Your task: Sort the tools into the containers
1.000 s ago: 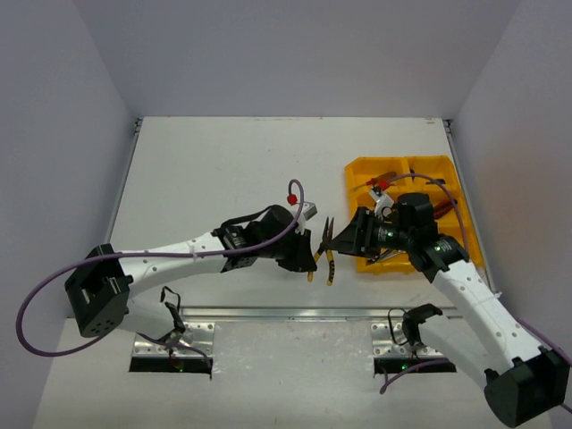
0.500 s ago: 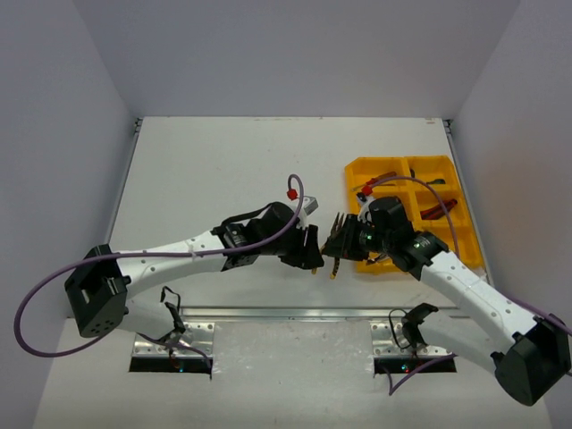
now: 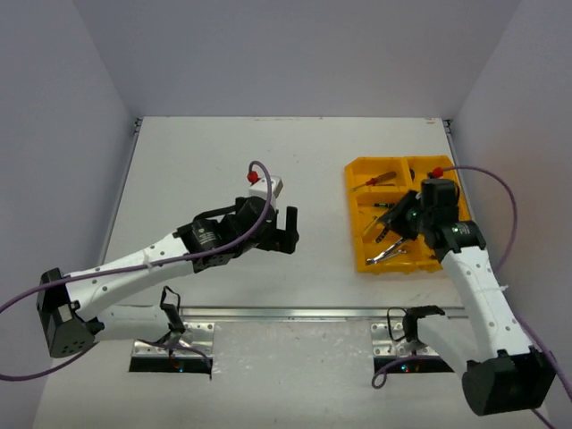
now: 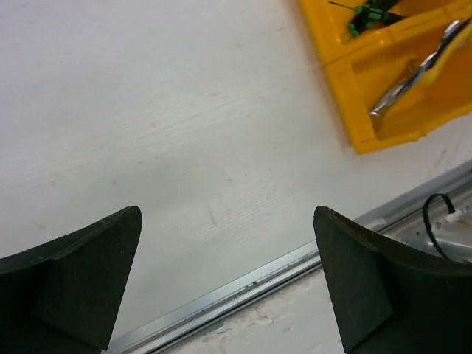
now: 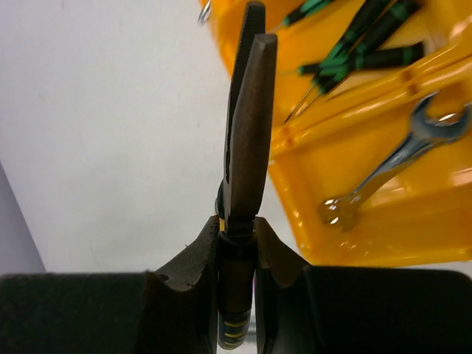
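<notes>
Two right fingers (image 5: 193, 264) around the pliers (image 5: 250, 125)

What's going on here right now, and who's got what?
The right arm's tool is shut on dark-jawed, yellow-handled pliers, held above the bright yellow plastic compartment tray and not yet released. The tray already holds green-handled screwdrivers and a small silver wrench in separate compartments. The left arm's tool is open and empty over the white table.
</notes>
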### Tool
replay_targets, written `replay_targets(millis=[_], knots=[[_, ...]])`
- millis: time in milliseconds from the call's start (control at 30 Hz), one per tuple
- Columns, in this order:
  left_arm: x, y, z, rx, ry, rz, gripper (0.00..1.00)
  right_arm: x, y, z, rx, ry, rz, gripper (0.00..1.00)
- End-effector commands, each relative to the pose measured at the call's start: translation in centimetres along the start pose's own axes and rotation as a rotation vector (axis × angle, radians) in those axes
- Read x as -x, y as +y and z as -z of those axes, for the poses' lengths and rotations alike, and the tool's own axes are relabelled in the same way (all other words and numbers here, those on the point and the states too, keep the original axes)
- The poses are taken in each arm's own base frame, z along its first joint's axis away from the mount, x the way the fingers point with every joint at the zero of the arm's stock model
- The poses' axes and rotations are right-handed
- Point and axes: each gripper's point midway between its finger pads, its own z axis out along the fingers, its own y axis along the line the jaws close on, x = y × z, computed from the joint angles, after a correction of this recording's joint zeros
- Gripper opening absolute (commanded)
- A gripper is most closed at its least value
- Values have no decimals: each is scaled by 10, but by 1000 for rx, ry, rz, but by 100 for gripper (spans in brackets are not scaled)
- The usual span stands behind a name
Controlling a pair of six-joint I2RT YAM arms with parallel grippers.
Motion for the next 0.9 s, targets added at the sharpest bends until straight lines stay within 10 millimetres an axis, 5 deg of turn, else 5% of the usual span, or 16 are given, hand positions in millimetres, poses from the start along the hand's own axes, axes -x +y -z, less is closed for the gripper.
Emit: replay_targets(millis=[0, 167, 500, 867], knots=[[10, 63, 38, 225, -80, -71, 100, 53, -40, 19, -3, -71, -177, 0], [-13, 80, 36, 187, -95, -95, 100, 80, -87, 21, 14, -98, -487, 0], [-8, 70, 44, 98, -140, -88, 100, 112, -142, 34, -108, -245, -876, 0], [-12, 68, 41, 84, -126, -98, 100, 82, -155, 12, -125, -187, -980, 0]])
